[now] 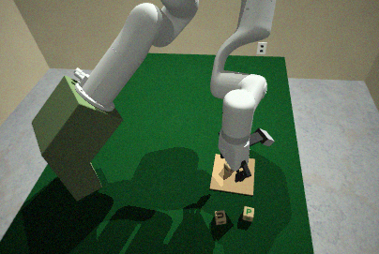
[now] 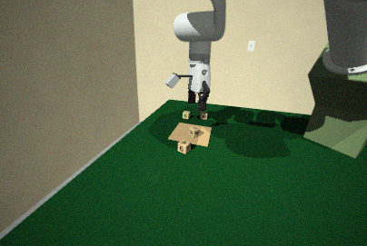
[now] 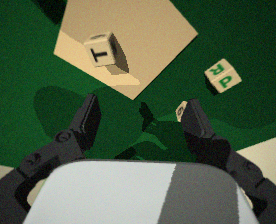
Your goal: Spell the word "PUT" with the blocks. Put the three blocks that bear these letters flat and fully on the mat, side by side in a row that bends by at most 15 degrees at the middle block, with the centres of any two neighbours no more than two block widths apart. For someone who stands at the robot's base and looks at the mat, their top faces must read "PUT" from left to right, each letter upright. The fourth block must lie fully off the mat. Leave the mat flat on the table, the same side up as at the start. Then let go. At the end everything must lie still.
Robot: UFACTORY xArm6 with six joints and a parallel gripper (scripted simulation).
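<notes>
The mat [image 1: 234, 188] [image 2: 204, 141] [image 3: 159, 30] lies on the green table. The T block [image 2: 194, 132] [image 3: 100, 51] is on it, turned askew to its edges; another face with a dark mark shows beside the T. The P block [image 1: 249, 214] [image 2: 186, 114] [image 3: 222, 76] and the U block [image 1: 220, 217] [image 2: 203, 116] stand off the mat, side by side with a gap. A finger partly hides a block in the wrist view. The fourth block [image 2: 183, 147], with a 6-like mark on one side, stands just off the mat. My gripper [image 2: 197, 102] [image 3: 141, 107] is open and empty, above the table.
The green-sided pedestal [image 1: 77, 133] [image 2: 338, 135] carries the arm's base. Wide arm shadows darken the table. The arm hides part of the mat and the fourth block in the top view.
</notes>
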